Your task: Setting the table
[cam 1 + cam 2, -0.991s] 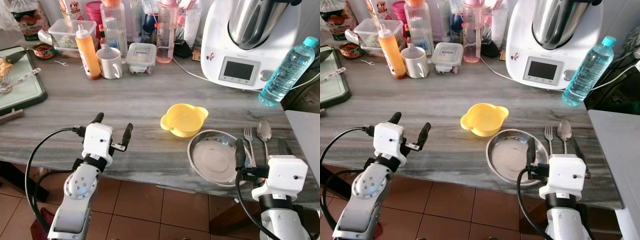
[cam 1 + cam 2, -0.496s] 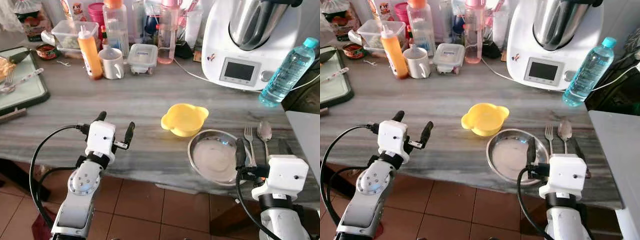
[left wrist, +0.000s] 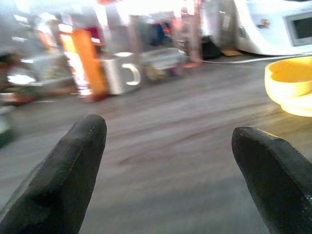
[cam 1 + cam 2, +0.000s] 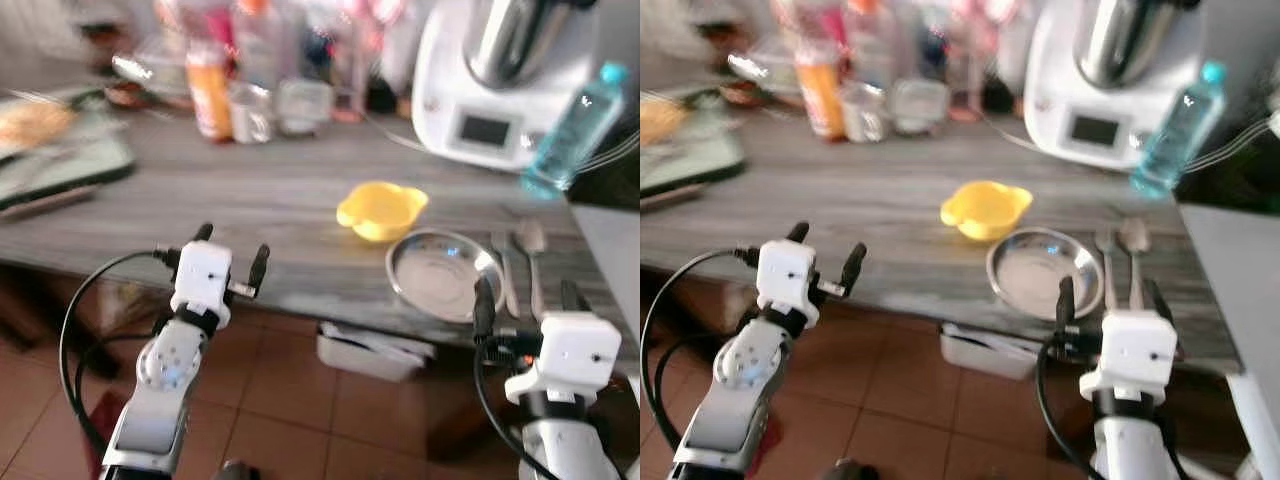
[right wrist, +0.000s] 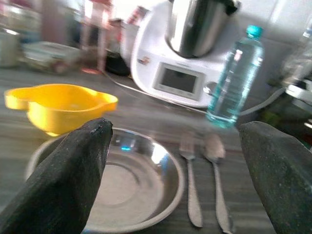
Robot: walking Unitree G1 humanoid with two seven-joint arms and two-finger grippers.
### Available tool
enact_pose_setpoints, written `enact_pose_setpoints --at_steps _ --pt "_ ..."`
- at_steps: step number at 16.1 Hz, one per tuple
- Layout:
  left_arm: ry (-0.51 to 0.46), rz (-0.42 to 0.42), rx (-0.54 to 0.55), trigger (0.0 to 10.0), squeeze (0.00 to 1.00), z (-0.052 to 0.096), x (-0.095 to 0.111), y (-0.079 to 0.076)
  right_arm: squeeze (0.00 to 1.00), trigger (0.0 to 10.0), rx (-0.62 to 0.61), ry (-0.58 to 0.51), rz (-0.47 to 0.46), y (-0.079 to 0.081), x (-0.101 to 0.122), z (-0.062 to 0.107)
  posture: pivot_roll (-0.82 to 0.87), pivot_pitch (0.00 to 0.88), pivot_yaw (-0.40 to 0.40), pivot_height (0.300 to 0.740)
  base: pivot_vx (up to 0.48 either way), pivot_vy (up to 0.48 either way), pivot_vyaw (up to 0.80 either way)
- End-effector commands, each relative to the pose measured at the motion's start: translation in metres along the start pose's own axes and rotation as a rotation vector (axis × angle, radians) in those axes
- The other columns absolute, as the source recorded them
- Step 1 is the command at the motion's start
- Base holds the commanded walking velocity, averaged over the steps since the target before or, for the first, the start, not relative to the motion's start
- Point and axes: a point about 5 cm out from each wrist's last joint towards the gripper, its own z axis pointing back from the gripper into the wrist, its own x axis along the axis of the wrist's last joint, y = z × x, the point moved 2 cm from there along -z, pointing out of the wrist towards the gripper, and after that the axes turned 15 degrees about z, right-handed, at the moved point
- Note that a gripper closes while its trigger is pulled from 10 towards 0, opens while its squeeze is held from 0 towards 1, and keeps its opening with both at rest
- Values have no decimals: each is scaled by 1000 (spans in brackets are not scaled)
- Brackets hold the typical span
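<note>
A yellow bowl [image 4: 381, 210] with two small handles sits on the grey wooden table [image 4: 270, 200]. Just right of it lies an empty steel plate [image 4: 432, 287], with a fork [image 4: 503, 278] and a spoon [image 4: 531, 245] side by side at its right. My left gripper [image 4: 232, 249] is open with nothing in it at the table's front edge, well left of the bowl. My right gripper [image 4: 523, 300] is open too, low in front of the plate and cutlery. The picture is blurred.
A white kitchen appliance [image 4: 500, 70] and a blue water bottle [image 4: 572, 125] stand at the back right. Bottles, a mug [image 4: 250, 112] and boxes crowd the back. A tray [image 4: 60, 150] lies at the left. A white bin [image 4: 375, 350] sits under the table on the tiled floor.
The whole picture has shifted and blurred: the camera has drawn back, so the table looks farther and more floor shows. Both grippers stay open, and the tableware has not moved.
</note>
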Motion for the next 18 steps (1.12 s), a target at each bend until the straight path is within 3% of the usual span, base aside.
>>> enact_pose_setpoints --at_steps 1,10,13,18 --pt "20 -8 -2 10000 0 1 -5 -2 0 10000 -5 15 3 -2 -3 2 58 91 -30 714 -304 0 0" --pt "21 -13 -10 10000 0 -2 -9 -4 0 10000 -9 15 -1 -3 -4 0 54 86 -34 714 -292 0 0" --pt "34 -9 -18 10000 0 -9 -15 -8 0 10000 -11 33 -25 -3 -8 -1 41 86 -41 714 -281 0 0" --pt "147 -13 -25 10000 0 -6 -50 -6 0 10000 13 117 -91 7 -31 0 35 80 -43 714 -49 0 0"
